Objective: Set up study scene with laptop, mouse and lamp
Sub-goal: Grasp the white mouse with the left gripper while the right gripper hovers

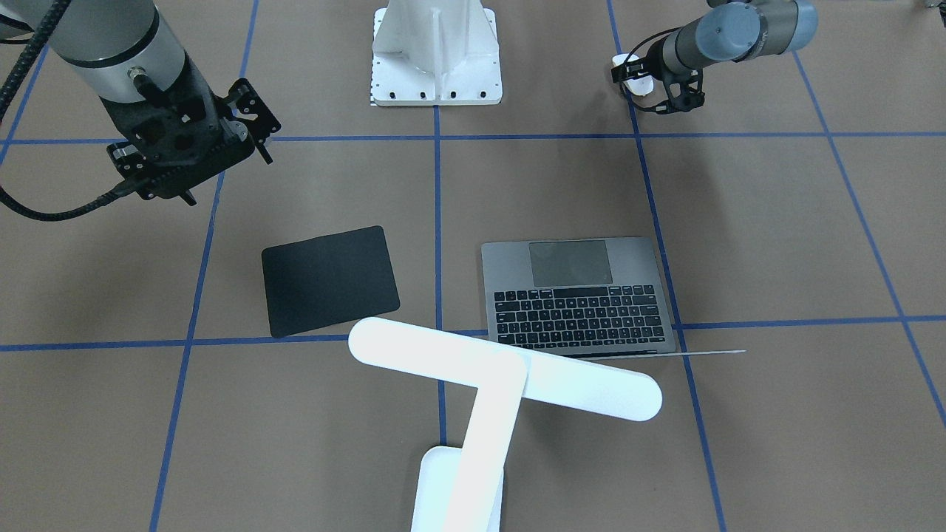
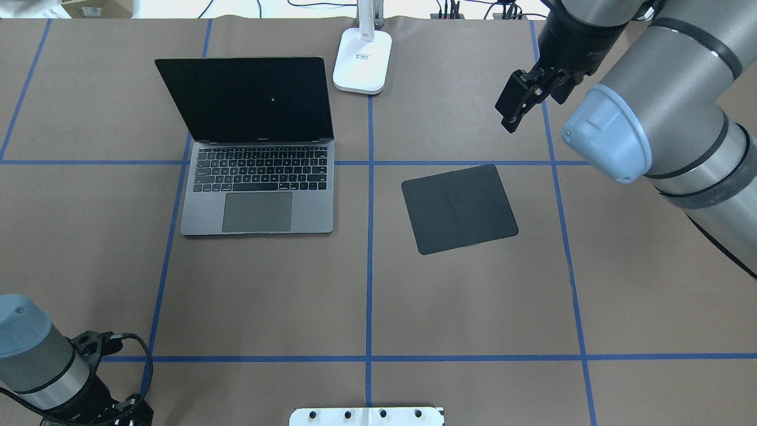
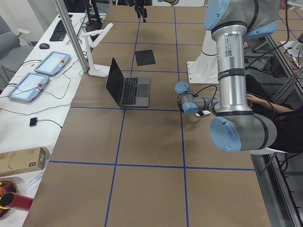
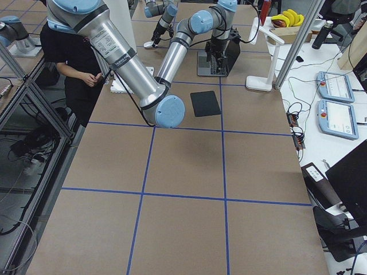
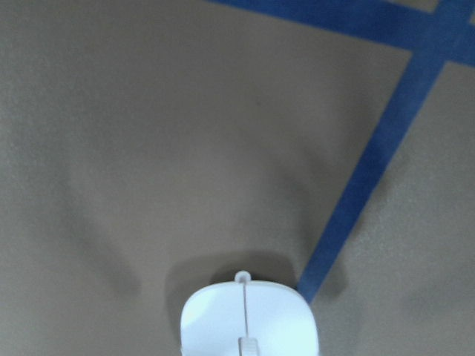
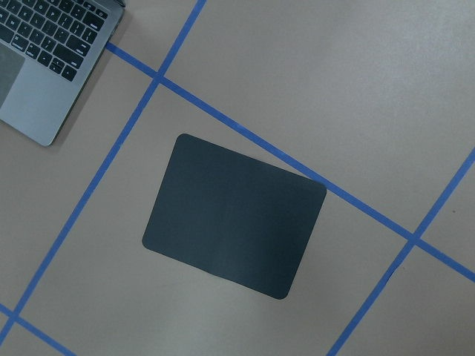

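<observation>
Bare table [image 2: 366,284] runs open between the raised-lid laptop [image 2: 257,177] and the flat black mat [image 2: 459,208], with the lamp [image 2: 362,62] standing at that lane's far end and the white pedestal [image 1: 436,55] at its near end.

Arms: silver-grey metal tube arms [image 3: 230,61]; pale-blue round joint caps [image 2: 606,133]; black bands
Cable: black braided cable [image 1: 44,214] at the right wrist
Marking: white label with black print [image 3: 227,47]
Pincer: matte-black skeletal right pincer [image 2: 513,112]
Base: white ribbed pedestal [image 1: 436,52]; dark bolts
</observation>
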